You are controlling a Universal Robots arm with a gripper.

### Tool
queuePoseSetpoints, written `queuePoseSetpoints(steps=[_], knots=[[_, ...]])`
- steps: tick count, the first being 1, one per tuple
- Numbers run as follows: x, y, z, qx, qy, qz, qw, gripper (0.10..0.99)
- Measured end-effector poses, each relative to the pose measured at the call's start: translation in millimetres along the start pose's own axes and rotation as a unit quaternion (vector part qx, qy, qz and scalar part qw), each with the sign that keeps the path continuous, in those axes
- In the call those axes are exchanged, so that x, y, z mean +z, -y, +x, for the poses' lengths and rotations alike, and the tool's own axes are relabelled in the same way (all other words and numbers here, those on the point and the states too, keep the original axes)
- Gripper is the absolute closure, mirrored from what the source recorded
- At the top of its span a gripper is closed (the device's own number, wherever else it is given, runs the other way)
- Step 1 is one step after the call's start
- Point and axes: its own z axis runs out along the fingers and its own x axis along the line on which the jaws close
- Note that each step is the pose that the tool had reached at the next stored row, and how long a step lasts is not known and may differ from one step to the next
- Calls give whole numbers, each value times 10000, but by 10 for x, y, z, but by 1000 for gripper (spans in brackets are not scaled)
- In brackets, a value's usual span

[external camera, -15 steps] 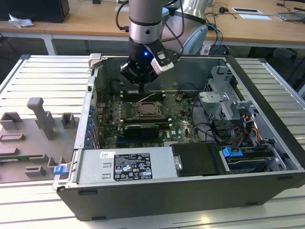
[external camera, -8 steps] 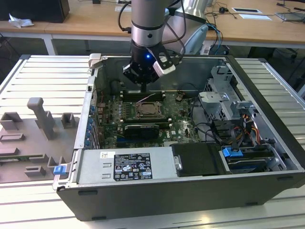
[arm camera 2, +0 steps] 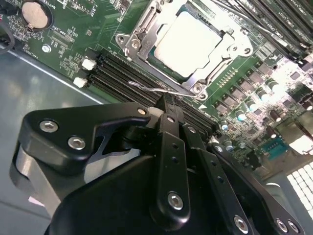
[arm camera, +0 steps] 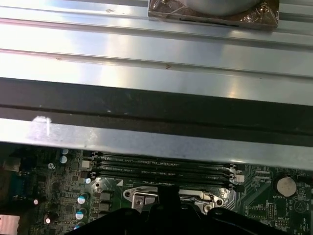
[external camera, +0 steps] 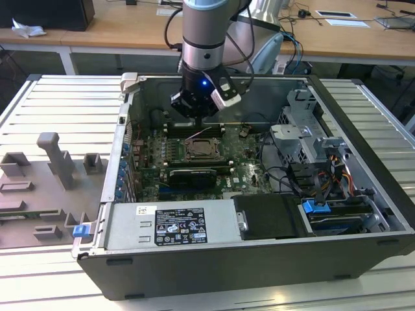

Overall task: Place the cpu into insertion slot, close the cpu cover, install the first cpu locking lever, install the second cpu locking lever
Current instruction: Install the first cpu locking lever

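Where the exterior view looks into the open computer case (external camera: 363, 129), the hand (external camera: 194, 109) hangs above the insertion slot (external camera: 201, 150). Seen in the second wrist view, its clenched fingers (arm camera 2: 168, 115) pinch a thin locking lever (arm camera 2: 146, 88) beside the cpu (arm camera 2: 188, 41), seated under the cpu cover (arm camera 2: 146, 44). Memory slots (arm camera: 161, 171) cross the first wrist view.

- A large black label (external camera: 170, 225) sits on the grey power supply box (external camera: 220, 227) in the exterior view; it carries rows of white print and small symbols, too fine to make out
- A small white sticker (external camera: 146, 210) sits just above that label, not legible
- Tiny white lettering is printed on the green circuit board (arm camera 2: 73, 36) in the second wrist view, none of it clear
- A white triangle mark (arm camera 2: 202, 106) is on the board just beside a corner of the insertion slot (arm camera 2: 139, 44)
- Pale lettering runs along the long black memory slots (arm camera: 161, 172) in the first wrist view, unreadable
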Motion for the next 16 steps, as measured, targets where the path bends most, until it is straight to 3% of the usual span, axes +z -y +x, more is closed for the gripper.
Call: queuePoseSetpoints(steps=[7,11,16], knots=[[68,-8,-58,49,20,-22,10000,980],[80,-6,-75,70,35,-152,9999,980],[111,1,-123,160,47,-158,9997,980]])
